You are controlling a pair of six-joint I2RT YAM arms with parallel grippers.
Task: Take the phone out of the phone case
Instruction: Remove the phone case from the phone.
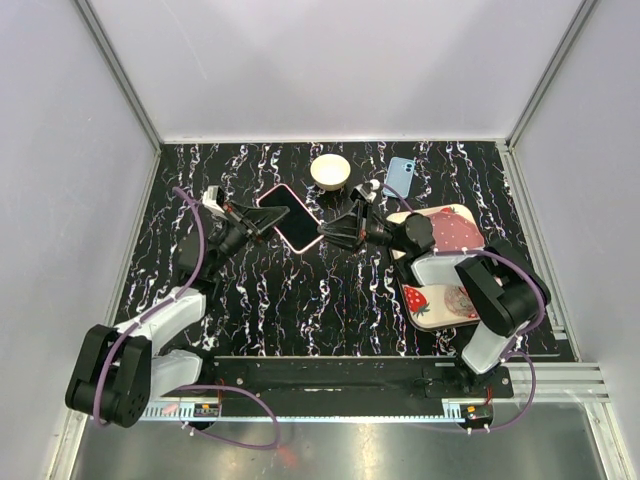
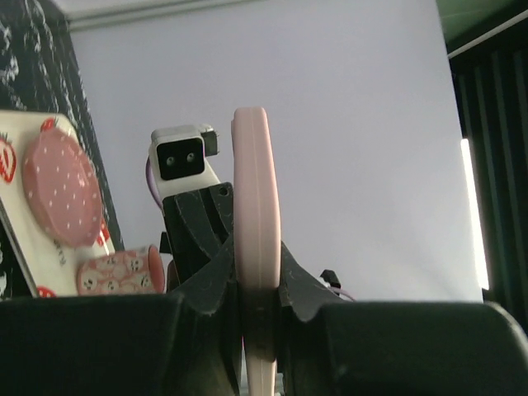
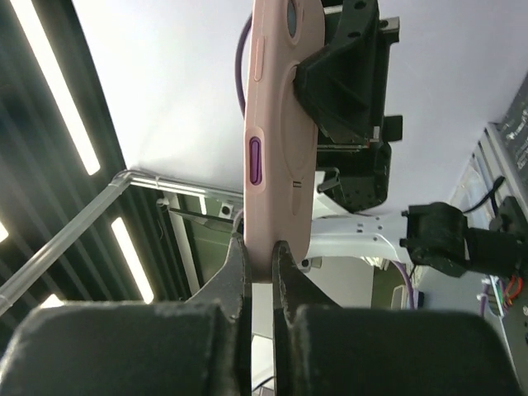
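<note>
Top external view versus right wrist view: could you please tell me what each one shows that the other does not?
Only top external: the phone with its dark screen up, a cream bowl, a light-blue phone or case and strawberry-print trays. Only right wrist: the pink phone case edge-on, with its purple side button. Both: that case clamped by the left end effector and right end effector at opposite ends.

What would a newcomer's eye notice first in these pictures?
The pink-cased phone above the middle of the table, clamped at opposite ends by the left end effector and the right end effector. Next, the strawberry-patterned tray at the right side.
</note>
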